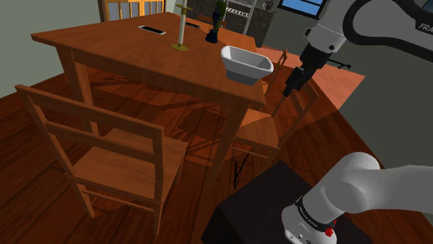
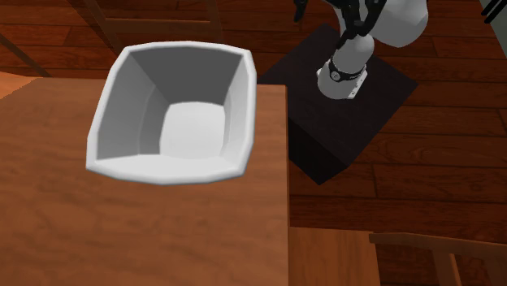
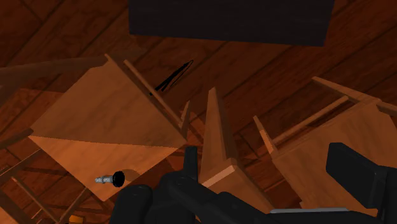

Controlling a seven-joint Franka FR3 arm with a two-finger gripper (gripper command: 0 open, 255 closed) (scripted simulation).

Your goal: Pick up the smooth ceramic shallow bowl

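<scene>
Bowl (image 1: 245, 63), white, smooth, squarish, sits on wooden table (image 1: 118, 52).

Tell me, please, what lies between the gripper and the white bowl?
In the shoulder view, only the table's bare corner beside the bowl, then the top of a wooden chair's back, close to which the gripper hangs.

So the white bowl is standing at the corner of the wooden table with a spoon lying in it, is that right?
Not quite. The white bowl does stand at the corner of the wooden table, but it is empty: the second exterior view looks down into it and shows no spoon.
</scene>
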